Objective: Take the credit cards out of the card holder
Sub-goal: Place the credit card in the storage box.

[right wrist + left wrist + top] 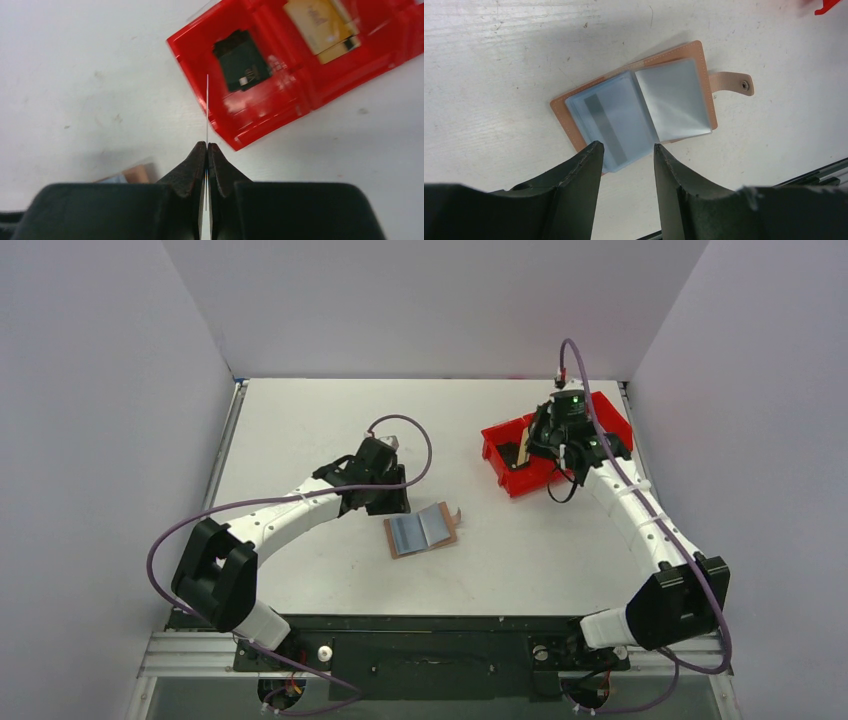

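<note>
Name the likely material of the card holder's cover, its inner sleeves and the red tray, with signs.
Card holder cover: matte tan leather or imitation; stitched edge.
Inner sleeves: probably thin clear plastic; see-through, glare.
Red tray: rigid glossy plastic; reflections, moulded dividers.

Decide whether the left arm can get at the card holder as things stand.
Probably yes: the left gripper hangs open just above the card holder, which lies unfolded on the table, nothing between them.
</note>
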Controlling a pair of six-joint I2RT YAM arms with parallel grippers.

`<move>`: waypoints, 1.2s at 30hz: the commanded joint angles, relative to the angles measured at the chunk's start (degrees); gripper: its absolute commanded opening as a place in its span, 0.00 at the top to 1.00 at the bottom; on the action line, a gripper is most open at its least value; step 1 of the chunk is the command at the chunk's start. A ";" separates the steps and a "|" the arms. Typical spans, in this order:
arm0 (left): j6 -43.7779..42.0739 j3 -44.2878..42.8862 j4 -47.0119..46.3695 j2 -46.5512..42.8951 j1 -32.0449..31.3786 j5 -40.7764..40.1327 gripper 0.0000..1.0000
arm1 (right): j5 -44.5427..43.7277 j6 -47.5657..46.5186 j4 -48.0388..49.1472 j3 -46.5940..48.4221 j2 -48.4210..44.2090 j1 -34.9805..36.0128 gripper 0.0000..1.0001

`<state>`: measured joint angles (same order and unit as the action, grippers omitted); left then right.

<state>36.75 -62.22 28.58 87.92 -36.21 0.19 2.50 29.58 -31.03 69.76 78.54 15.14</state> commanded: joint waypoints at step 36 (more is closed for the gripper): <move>-2.04 -0.95 3.79 -5.91 0.70 -3.50 0.60 | -29.09 -25.10 -19.41 44.66 43.92 -7.05 1.00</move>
<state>34.28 -62.19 32.01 84.09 -35.90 -2.33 -26.30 5.10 -51.46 112.25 120.75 8.19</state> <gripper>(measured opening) 0.400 0.004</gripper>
